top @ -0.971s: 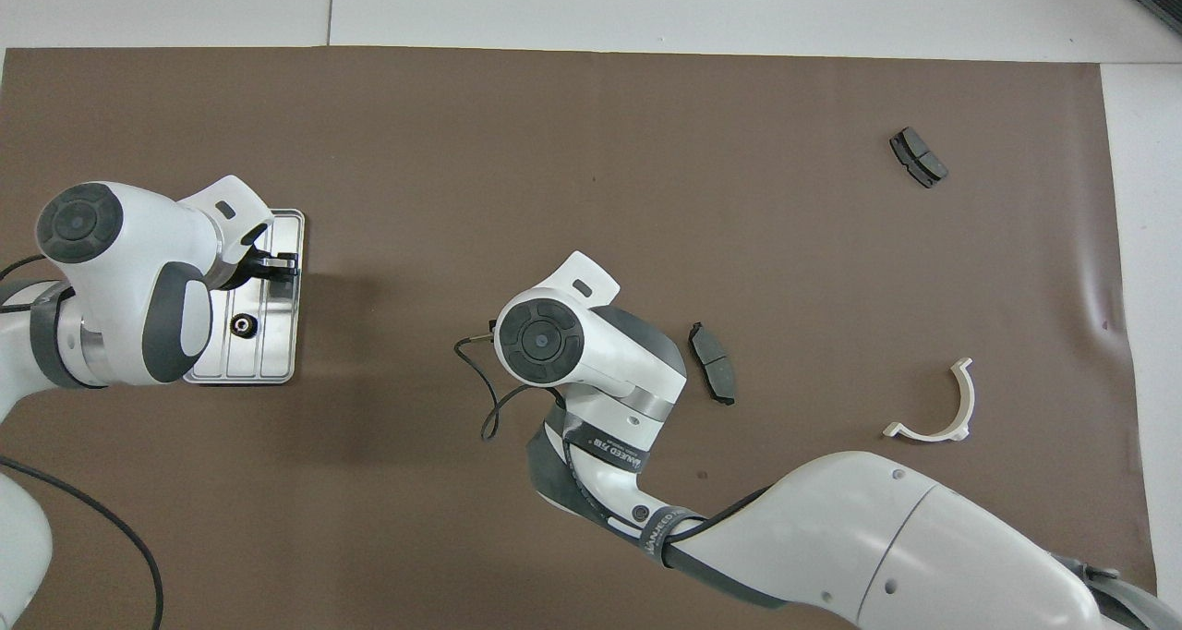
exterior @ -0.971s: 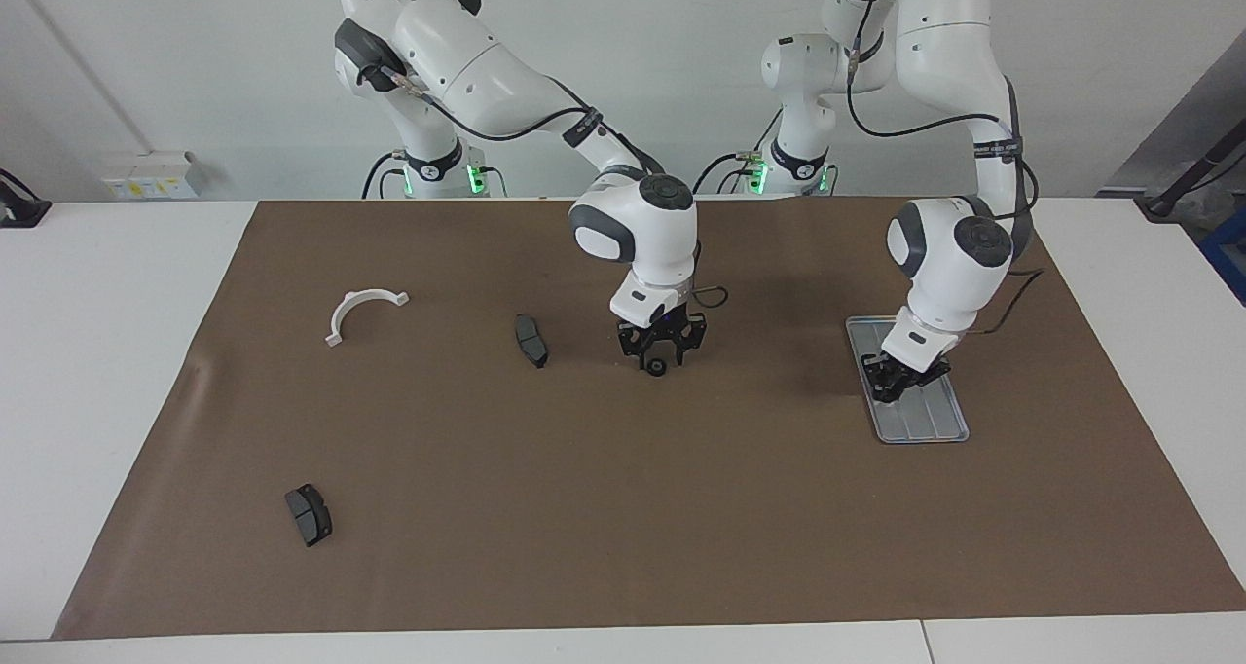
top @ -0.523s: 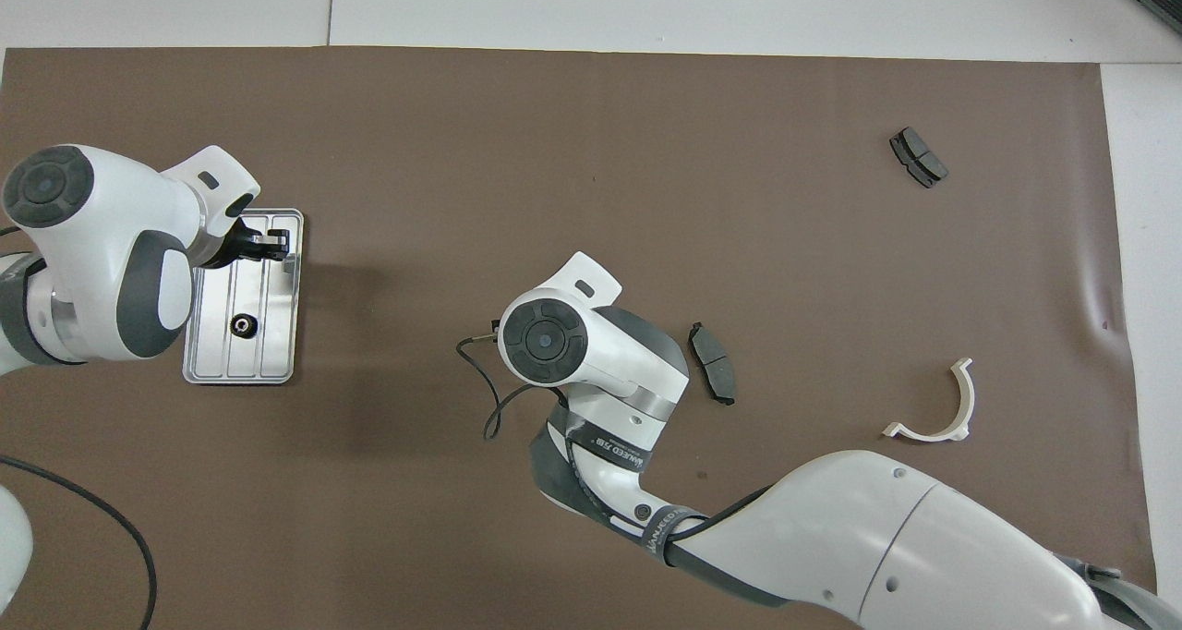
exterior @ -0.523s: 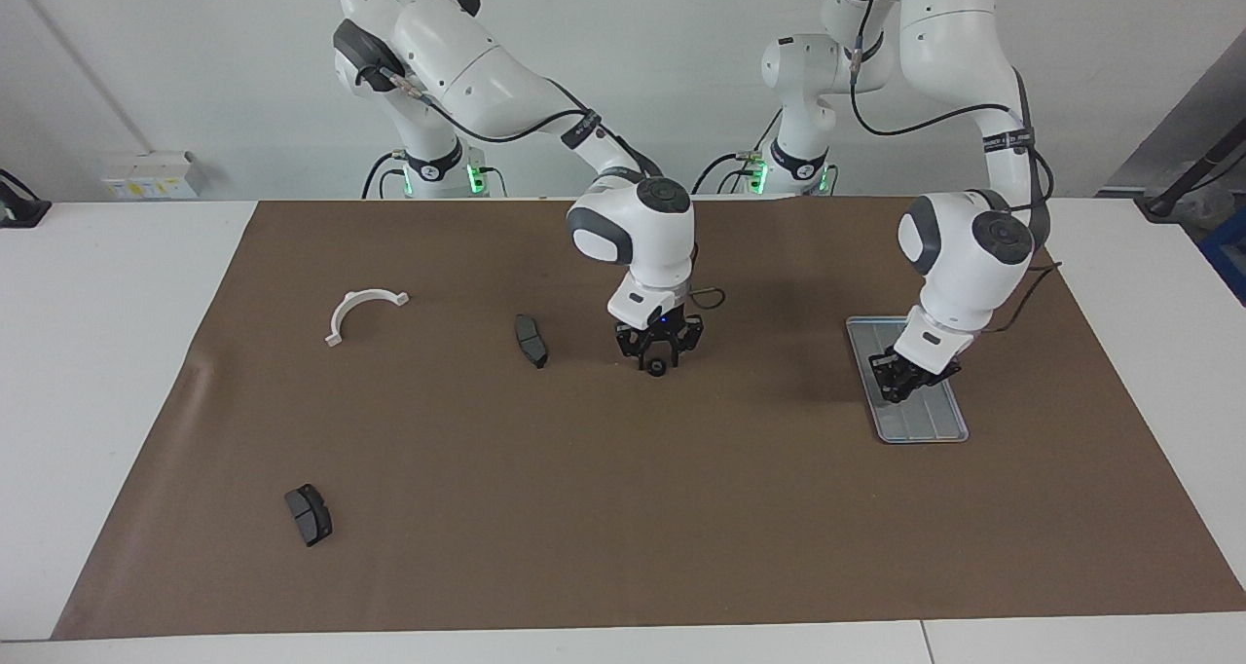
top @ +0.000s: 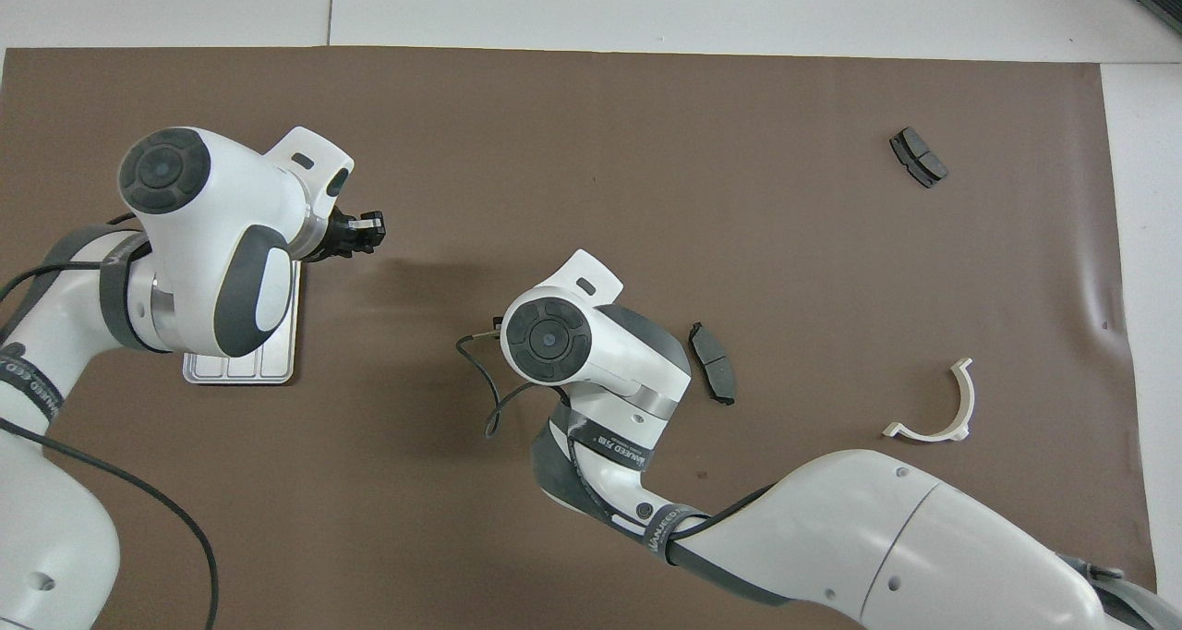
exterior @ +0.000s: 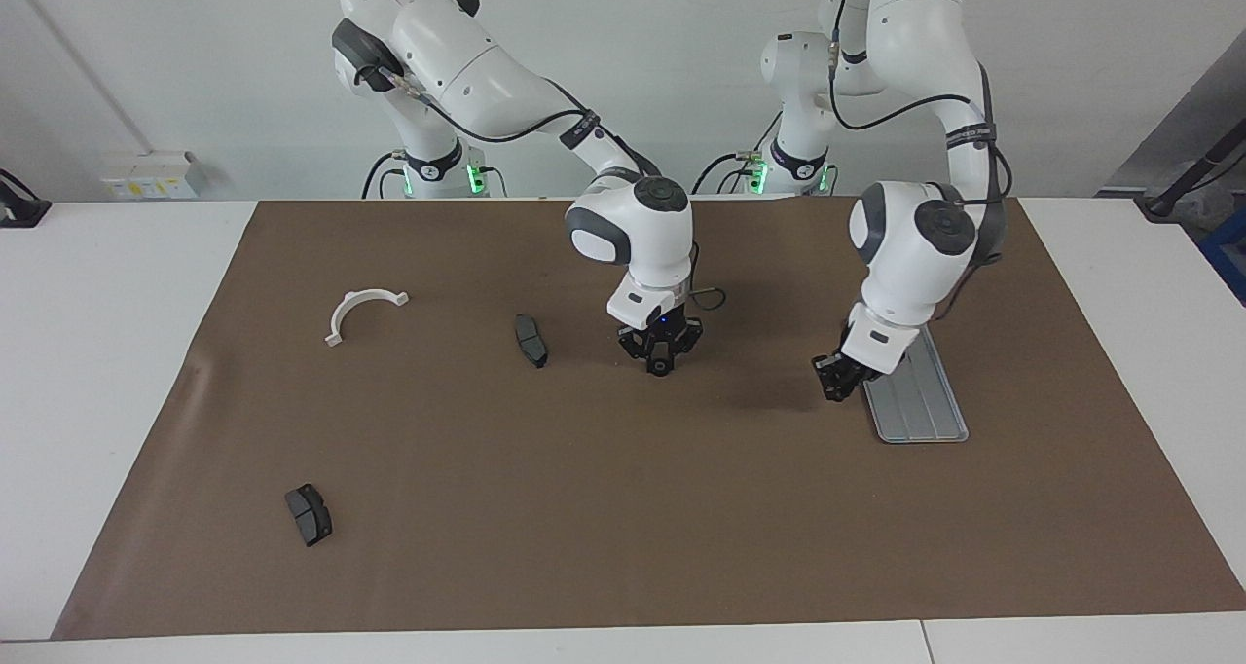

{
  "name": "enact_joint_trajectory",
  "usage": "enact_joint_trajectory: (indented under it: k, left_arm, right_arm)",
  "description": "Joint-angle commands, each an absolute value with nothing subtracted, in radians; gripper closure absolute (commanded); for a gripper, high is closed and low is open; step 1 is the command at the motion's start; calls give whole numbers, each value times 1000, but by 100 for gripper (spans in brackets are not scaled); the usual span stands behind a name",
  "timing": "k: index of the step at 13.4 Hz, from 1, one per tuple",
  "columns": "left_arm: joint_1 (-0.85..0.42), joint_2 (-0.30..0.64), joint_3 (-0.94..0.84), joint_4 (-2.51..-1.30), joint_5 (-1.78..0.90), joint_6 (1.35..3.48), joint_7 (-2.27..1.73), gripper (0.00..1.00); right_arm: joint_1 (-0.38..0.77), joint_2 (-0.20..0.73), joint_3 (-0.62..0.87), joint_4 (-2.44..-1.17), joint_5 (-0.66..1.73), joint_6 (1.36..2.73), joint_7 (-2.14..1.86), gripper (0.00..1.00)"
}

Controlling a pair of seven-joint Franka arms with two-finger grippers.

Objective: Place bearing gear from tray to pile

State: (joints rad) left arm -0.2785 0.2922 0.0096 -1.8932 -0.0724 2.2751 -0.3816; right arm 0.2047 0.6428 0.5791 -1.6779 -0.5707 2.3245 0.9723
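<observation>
Silver-grey metal tray (exterior: pixel 925 406) lies on the brown mat (exterior: pixel 584 508) at the left arm's end of the bench, its long axis running away from the robots; the left claw (exterior: pixel 835 384) hangs low over the mat just beside the tray's long edge, on the side toward the middle. Its tips are closed on something small; whether it is a bearing gear I cannot tell. The pile lies toward the right arm's end from this claw: a dark brake pad (exterior: pixel 531 341), a white semicircular bracket (exterior: pixel 362 312), and a second brake pad (exterior: pixel 309 514) farther from the robots. The right claw (exterior: pixel 659 360) is the nearer one to them, low over the mat beside the first pad, with a small dark round piece (exterior: pixel 659 366), probably a gear, at its tips; gripped or not, I cannot tell. The overhead view hides that claw under its own wrist; the facing view hides the tray's nearer end.
</observation>
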Motion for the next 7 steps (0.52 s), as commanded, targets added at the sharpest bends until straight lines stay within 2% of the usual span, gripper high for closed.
enact_joint_trajectory:
  k: [1,5,7]
  left_arm:
    - [-330,290,25,-1893,-86,2267,-468,90]
    - [-386,290,25,-1901,-87,2299,-564,90]
    - [-390,288,21,-1902,-89,2301,-572,90]
  right_arm:
    - [189,647,595,-1668,-584,2309,988,100]
    - [157,574,592,-1667,-562,2205,939,100]
    - [140,505,568,-1671,-452,2166,818,100]
